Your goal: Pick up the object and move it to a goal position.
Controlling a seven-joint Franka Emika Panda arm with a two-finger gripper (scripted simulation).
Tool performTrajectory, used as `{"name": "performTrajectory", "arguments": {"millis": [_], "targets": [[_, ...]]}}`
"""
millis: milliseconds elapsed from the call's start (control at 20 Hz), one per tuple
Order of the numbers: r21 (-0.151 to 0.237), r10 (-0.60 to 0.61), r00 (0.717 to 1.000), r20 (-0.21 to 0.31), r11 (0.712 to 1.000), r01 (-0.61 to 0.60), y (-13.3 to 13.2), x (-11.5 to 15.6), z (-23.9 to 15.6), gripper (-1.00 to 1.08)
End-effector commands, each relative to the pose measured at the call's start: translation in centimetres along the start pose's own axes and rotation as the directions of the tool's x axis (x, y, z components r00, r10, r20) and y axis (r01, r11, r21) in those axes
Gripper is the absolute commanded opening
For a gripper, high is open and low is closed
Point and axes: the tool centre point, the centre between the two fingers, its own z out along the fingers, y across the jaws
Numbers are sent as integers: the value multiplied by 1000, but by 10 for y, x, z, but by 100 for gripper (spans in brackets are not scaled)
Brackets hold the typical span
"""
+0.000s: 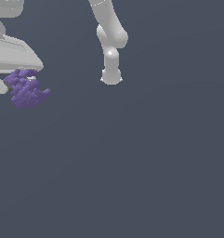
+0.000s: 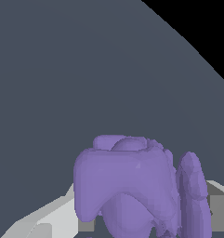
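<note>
Object [image 2: 127,186], purple and knobbly, clamped between the pincer [image 1: 13,86] fingers at the exterior view's upper left, apparently lifted off the grey desk [image 1: 132,176]. Could slip or twist loose during transport, given lumpy lobes and uneven contact. Count: 1 object, 1 pincer, 1 arm [image 1: 111,46] farther back. No goal marker visible.

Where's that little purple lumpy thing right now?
The purple lumpy thing is at the far left of the exterior view, just under the white pincer. In the wrist view it fills the space between the pincer's fingers.
</note>
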Motion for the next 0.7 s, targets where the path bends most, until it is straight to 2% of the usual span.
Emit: {"name": "performTrajectory", "arguments": {"millis": [0, 650], "targets": [[-6, -18, 1000, -20, 1000, 18, 7, -2, -10, -100], [-18, -50, 997, -58, 999, 50, 22, -6, -27, -100]]}}
